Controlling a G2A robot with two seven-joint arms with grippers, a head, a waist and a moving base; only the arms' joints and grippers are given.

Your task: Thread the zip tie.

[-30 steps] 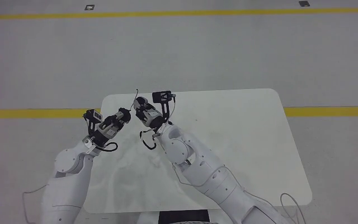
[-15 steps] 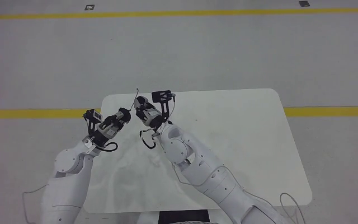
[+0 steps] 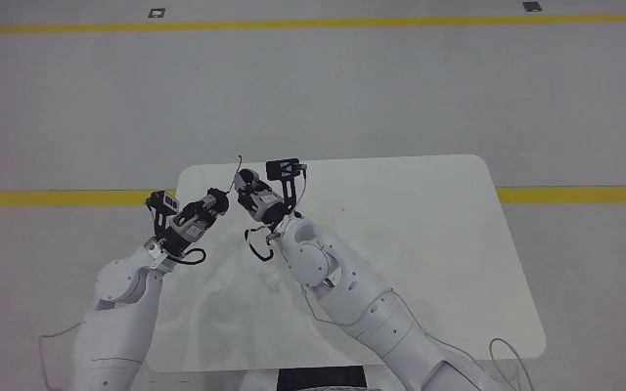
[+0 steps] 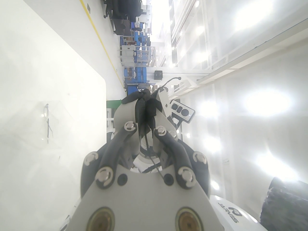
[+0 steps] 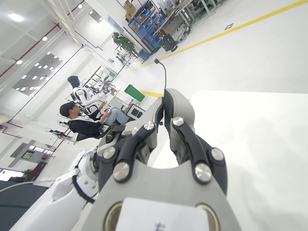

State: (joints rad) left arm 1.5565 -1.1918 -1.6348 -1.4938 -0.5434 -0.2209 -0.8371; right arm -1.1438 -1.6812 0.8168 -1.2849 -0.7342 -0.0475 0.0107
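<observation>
The zip tie (image 3: 236, 170) is a thin black strand held above the table's far left corner, between both arms. My right gripper (image 5: 164, 97) is shut on it; the strand (image 5: 165, 75) rises from the fingertips and curves to its small head. My left gripper (image 4: 144, 97) is shut on the tie too, and a thin length of the tie (image 4: 154, 162) trails back between its fingers. In the top view the left gripper (image 3: 220, 201) and right gripper (image 3: 241, 182) stand tip to tip, almost touching.
The white table (image 3: 411, 225) stretches to the right and towards the robot. A clear plastic bag (image 4: 48, 123) with a dark strand inside lies on the table near the left arm. Beyond the far edge is grey floor with a yellow line (image 3: 548, 195).
</observation>
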